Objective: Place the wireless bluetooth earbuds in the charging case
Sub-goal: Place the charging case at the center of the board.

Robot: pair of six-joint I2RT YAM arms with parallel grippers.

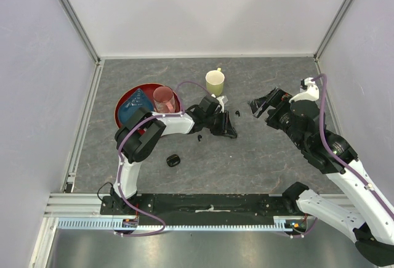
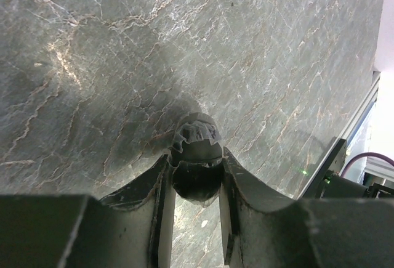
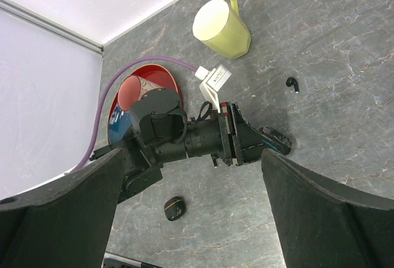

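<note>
Your left gripper (image 2: pixel 197 157) is partly open, arm stretched over mid-counter. Your right gripper (image 1: pixel 263 103) hovers spread by the right edge.

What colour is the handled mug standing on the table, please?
The mug is pale yellow, clearest in the right wrist view.

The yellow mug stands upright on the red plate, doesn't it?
Not quite. The yellow mug does stand upright, but on the bare grey table, apart from the red plate. The top external view shows this.
</note>
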